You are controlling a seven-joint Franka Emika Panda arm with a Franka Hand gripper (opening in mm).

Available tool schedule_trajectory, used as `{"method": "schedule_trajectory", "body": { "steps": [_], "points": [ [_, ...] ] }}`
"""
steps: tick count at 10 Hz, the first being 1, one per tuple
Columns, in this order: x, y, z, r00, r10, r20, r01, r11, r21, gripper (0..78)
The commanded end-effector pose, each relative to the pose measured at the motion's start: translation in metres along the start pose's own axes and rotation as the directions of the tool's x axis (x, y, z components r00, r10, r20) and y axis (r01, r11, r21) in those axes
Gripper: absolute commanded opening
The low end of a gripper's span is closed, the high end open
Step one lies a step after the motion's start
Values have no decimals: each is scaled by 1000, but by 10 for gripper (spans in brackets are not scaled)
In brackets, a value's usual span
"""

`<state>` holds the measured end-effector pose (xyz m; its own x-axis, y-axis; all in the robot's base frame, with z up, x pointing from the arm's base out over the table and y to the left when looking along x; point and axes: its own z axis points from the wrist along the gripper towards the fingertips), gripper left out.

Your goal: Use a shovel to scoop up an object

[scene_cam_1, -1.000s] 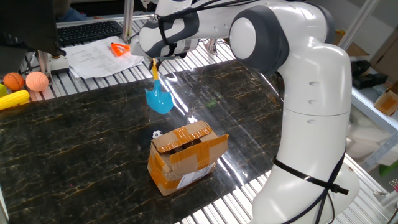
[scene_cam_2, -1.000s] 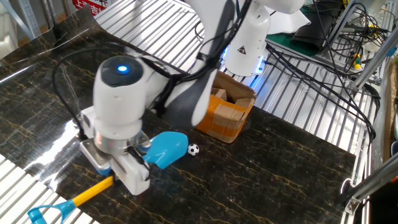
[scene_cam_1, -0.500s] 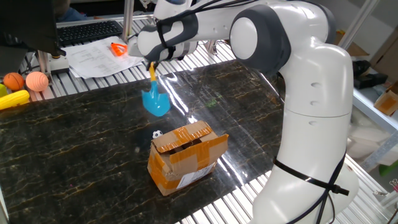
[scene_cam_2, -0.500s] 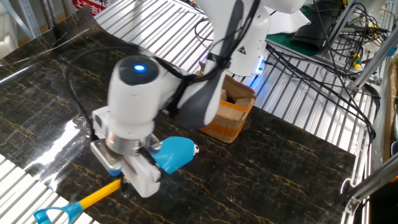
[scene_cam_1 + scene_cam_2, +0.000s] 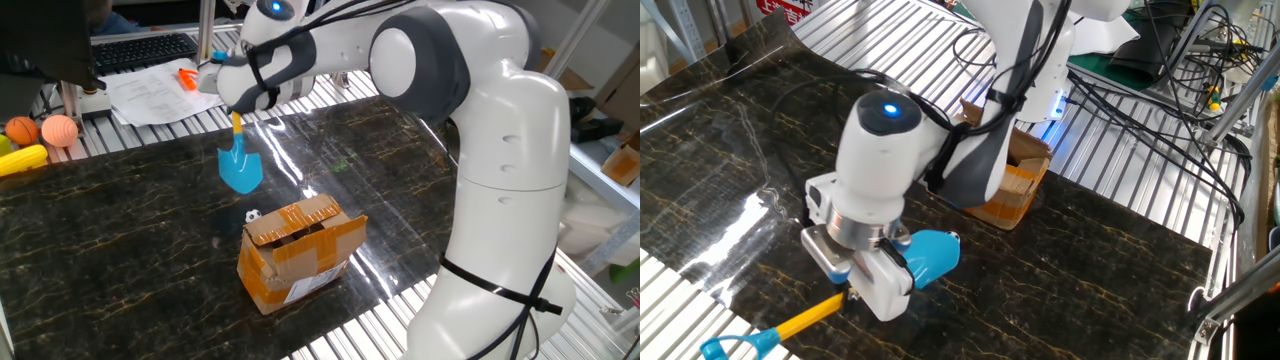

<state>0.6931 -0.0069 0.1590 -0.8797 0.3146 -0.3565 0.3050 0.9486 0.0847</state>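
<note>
My gripper is shut on the yellow-orange shaft of the shovel. Its blue blade hangs pointing down just above the dark table; in the other fixed view the blade points toward the box. The light blue handle end sticks out at the lower left. The tiny black-and-white ball lies on the table just below the blade and beside the box's corner. In the other fixed view the ball is mostly hidden behind the blade's tip. In one fixed view the gripper sits above the blade.
An open brown cardboard box lies on the table right of the ball; it also shows in the other fixed view. Orange balls and a yellow toy lie at the far left edge. An orange toy shovel lies on papers behind.
My gripper has moved the shovel left in one fixed view. In the other fixed view the blade has slid toward the ball and now covers it.
</note>
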Motion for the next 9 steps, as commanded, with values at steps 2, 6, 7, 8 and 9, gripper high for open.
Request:
{"method": "schedule_trajectory", "body": {
  "steps": [2,6,7,8,9],
  "points": [
    [0,3,3,1000,3,28,-2,1000,-3,13],
    [2,4,11,997,20,69,-19,1000,-14,13],
    [2,4,11,997,24,77,-22,1000,-18,13],
    [2,4,11,996,25,80,-24,1000,-19,13],
    [2,4,11,995,31,92,-29,999,-24,13]
  ]
}}
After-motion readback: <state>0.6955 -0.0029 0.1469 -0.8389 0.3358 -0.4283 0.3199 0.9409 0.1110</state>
